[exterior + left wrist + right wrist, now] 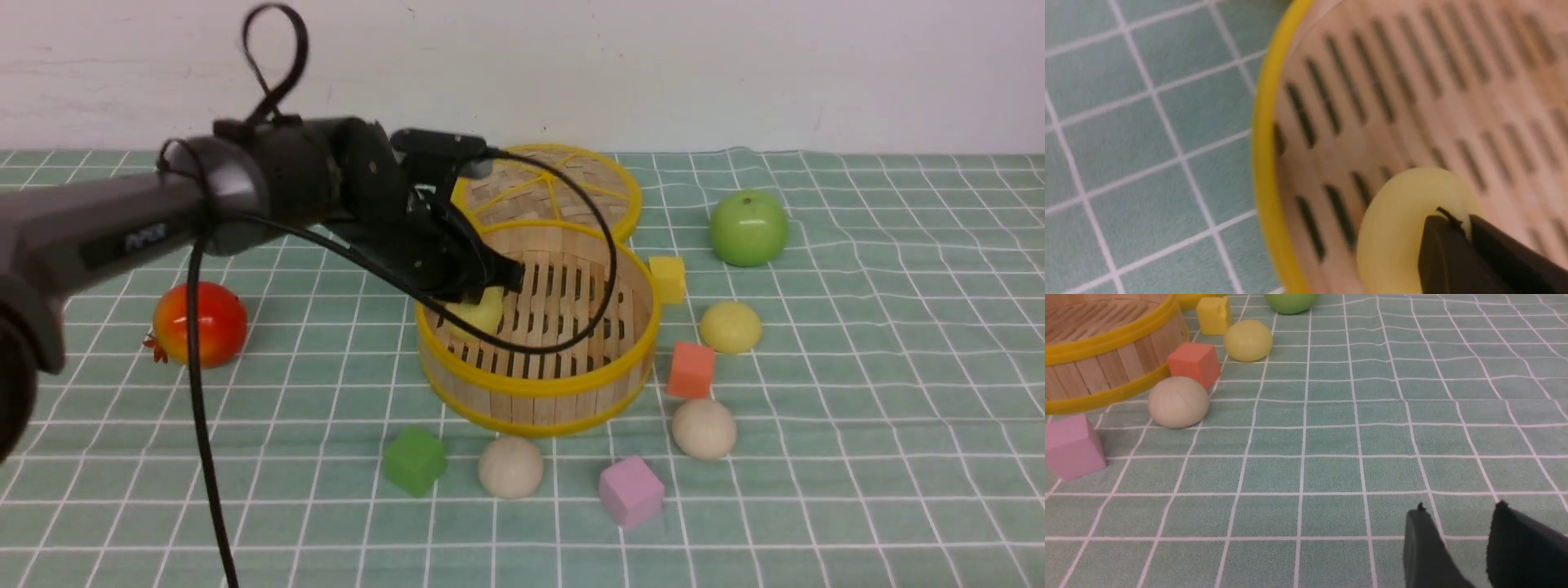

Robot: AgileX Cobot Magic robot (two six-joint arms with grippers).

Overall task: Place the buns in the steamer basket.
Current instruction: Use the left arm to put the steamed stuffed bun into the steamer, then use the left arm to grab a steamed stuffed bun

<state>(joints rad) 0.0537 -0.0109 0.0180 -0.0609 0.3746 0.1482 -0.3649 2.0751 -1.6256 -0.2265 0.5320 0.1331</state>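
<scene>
**Item: left fingers** (pixel 500 274), black.
- State: closed on the pale yellow bun, which is pinched between them, as is shown close up in the left wrist view (pixel 1437 249).
- Position: lowered inside the round bamboo steamer basket (pixel 539 392), which is slat-walled and yellow-rimmed. They are at its left side.

**Key relation:** the pale yellow dome-shaped bun in the basket (pixel 478 317) is held in the closed tips. It is held over the slatted floor, close to the left wall. This bun is judged nearly delivered, and an opening of the fingers is judged to be called for next.

**Items outstanding:** three buns on the desk (pixel 857 408), which is covered by a green checked cloth.
- The off-white beige bun at the front (pixel 510 466) is placed just before the basket's near wall, between the green cube (pixel 415 460) and the pink cube (pixel 630 492).
- The second beige bun (pixel 704 428) is placed near the basket's right front, just beside the orange cube (pixel 691 369).
- The second pale yellow bun (pixel 731 327) is placed to the basket's right.

The last two are judged nearer to the right fingers (pixel 1421 547). These are held apart and empty, low over the desk, with both buns ahead of them.

**Appearance:** all the buns are smooth, matt and round. No long axis is presented, so no approach direction is favoured. Faint ribbing is seen on the second beige bun in the right wrist view.
</scene>
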